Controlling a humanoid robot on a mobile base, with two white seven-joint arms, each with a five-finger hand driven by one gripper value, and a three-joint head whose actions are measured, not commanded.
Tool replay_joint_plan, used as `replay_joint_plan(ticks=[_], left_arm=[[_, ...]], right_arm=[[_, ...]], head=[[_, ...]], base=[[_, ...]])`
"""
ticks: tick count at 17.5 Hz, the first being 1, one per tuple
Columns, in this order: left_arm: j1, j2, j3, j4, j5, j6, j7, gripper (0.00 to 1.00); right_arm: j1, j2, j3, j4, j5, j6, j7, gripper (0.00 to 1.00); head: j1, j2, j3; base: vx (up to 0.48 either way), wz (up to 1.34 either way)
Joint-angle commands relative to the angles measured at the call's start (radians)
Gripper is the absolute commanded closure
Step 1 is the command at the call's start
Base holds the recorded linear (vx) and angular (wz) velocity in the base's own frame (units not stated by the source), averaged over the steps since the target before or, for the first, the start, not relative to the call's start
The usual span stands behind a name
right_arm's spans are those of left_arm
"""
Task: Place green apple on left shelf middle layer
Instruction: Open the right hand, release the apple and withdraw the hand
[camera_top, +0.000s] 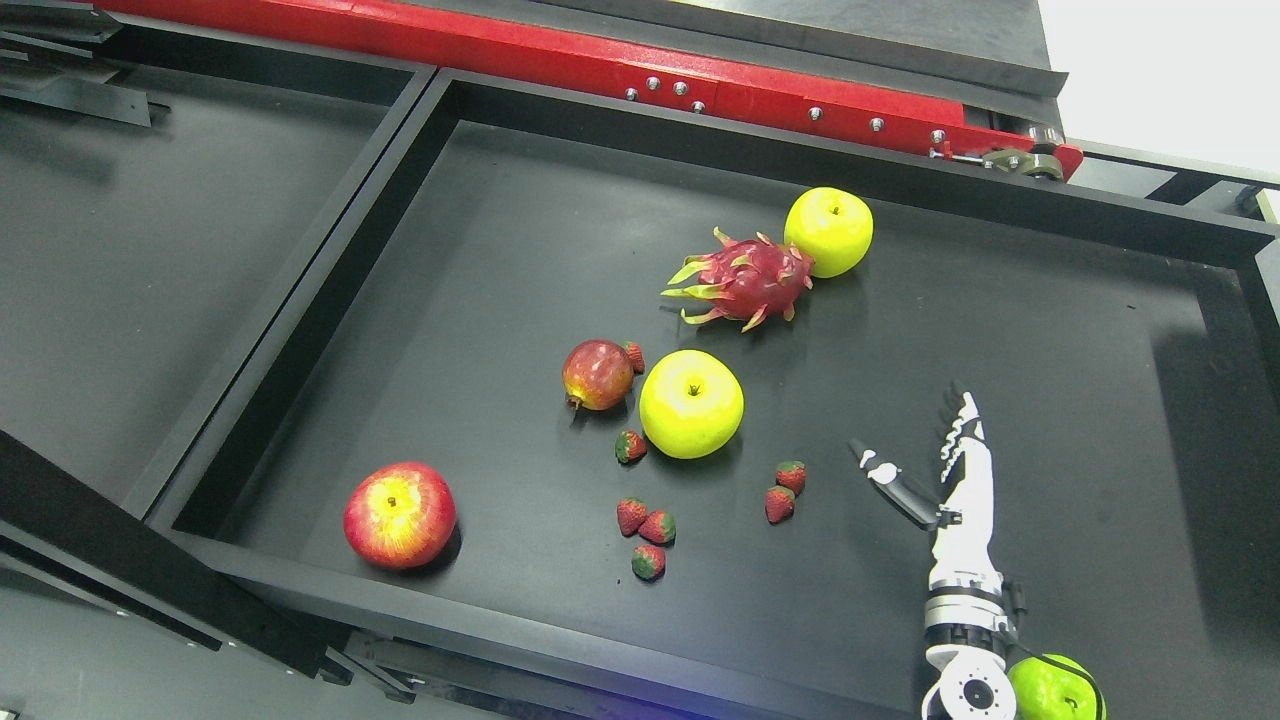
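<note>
Head view, looking down into a black shelf tray (500, 620). Our right hand (958, 505) sits toward 5 o'clock, fingers straight, thumb splayed apart, gripping nothing. The left hand isn't in shot.

Three candidates for the task's fruit: a yellow-green apple (692, 403) near the tray's middle, a second yellow-green apple (829, 231) at about 1 o'clock touching the dragon fruit (745, 280), and a deeper green apple (1055, 690) just beside our wrist at the bottom edge, partly cut off.

Honestly, we can't tell which shelf or layer this tray is. So it fits either us reaching in to pick an apple, or a hand that has let one go on the target layer. If it's a pick, we reckon the middle one needs care: strawberries (630, 446) and a small pomegranate-like fruit crowd its 9 o'clock side.
</note>
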Motion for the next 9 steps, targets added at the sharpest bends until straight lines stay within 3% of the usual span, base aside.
replay_joint_plan(ticks=[1, 9], left_arm=[[0.000, 0.017, 0.000, 0.000, 0.000, 0.001, 0.000, 0.00], [0.000, 0.017, 0.000, 0.000, 0.000, 0.003, 0.000, 0.00]], right_arm=[[-0.014, -0.008, 0.011, -0.071, -0.013, 0.057, 0.100, 0.00], [-0.016, -0.008, -0.001, -0.071, -0.018, 0.056, 0.149, 0.00]], head=[[0.0000, 0.000, 0.000], [0.0000, 0.000, 0.000]], base=[[0.000, 0.00], [0.000, 0.00]])
